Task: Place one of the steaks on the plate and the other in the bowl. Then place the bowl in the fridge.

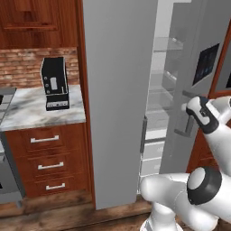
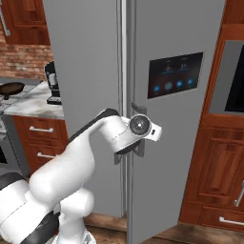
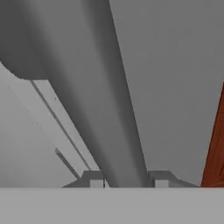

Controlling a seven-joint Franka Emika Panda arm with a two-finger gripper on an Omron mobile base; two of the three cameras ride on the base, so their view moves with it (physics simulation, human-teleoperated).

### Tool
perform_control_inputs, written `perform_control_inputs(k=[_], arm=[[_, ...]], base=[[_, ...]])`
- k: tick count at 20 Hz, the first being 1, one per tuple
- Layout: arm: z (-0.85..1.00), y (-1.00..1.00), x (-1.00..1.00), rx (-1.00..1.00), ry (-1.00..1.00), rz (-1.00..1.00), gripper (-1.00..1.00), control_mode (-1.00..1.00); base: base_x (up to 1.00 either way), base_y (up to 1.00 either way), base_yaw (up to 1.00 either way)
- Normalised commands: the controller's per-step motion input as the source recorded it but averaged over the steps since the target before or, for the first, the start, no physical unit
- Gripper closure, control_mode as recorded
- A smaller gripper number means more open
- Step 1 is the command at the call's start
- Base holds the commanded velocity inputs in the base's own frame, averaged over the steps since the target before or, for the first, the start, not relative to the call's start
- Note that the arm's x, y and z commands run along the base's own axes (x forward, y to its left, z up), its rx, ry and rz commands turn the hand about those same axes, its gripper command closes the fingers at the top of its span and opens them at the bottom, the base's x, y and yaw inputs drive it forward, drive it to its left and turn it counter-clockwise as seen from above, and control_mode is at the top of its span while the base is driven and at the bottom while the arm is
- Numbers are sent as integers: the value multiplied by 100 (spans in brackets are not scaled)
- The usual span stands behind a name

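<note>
The tall light-grey fridge [image 1: 119, 90] stands ahead, its right door [image 1: 194, 67] swung partly open. Glass shelves [image 1: 158, 103] show in the gap. My gripper [image 3: 127, 181] is at that door's vertical bar handle [image 3: 100, 96]. One fingertip [image 3: 94, 178] sits on each side of the bar and seems to touch it. In the right base view the hand [image 2: 140, 127] is at the door's bar handle below the dark control panel [image 2: 174, 76]. The steaks, the plate and the bowl are out of view.
A black coffee machine [image 1: 55, 83] stands on the marble counter [image 1: 31, 108] left of the fridge, above wooden drawers [image 1: 45, 164]. A dark frying pan [image 2: 10, 88] sits further left. Wooden cabinets [image 2: 219, 157] with a built-in oven flank the fridge's right side.
</note>
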Motion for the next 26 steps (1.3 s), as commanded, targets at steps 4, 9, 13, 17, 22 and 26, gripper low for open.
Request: perform_control_inputs(k=[4,9,13,17,22,26], arm=[[43,-15,-44,0,-6,0,100,-100],[10,8,-17,-3,-1,1,-100,-100],[0,10,-7,-10,5,-2,-100,-100],[5,-8,-11,-13,16,-22,-100,-100],[1,-13,-51,-16,15,-40,-100,-100],[17,33,-83,-26,8,-27,-100,-100]], base=[[0,0,0],[0,0,0],[0,0,0],[0,0,0],[0,0,0],[0,0,0]])
